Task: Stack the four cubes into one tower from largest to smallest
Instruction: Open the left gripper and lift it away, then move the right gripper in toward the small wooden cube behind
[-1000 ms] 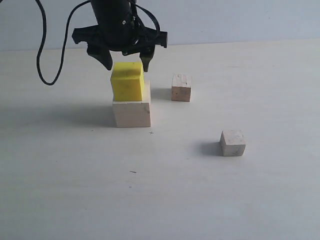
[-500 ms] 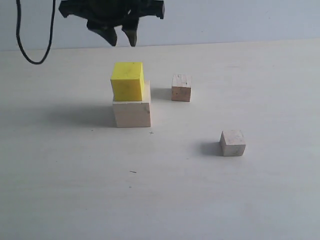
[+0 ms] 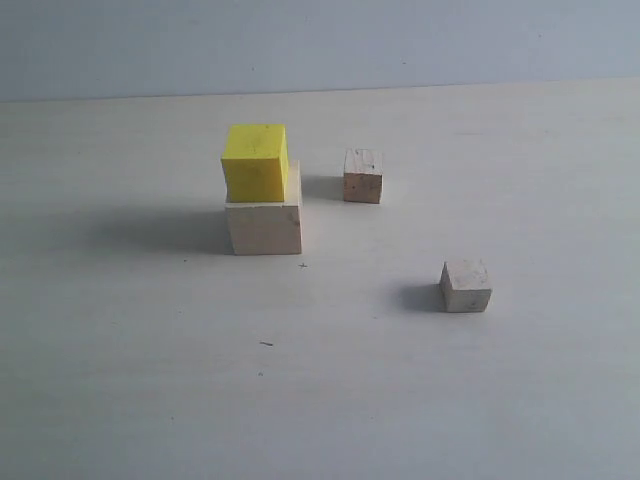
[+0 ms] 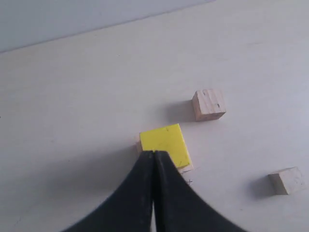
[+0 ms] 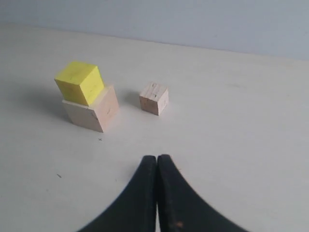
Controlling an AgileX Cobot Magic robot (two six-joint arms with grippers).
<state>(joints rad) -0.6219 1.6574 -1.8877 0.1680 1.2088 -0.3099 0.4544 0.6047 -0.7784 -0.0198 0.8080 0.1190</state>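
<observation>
Now the left fingers have risen out of the exterior view, where a second ago they stood spread around the yellow cube. They are pressed together on nothing, above that cube. It rests on the large pale cube, set toward its left side, left of centre on the worktop. The far small cube sits just right of the stack. The near small cube lies well apart, nearer and farther right. The right fingers are closed and empty. No cube has shifted.
</observation>
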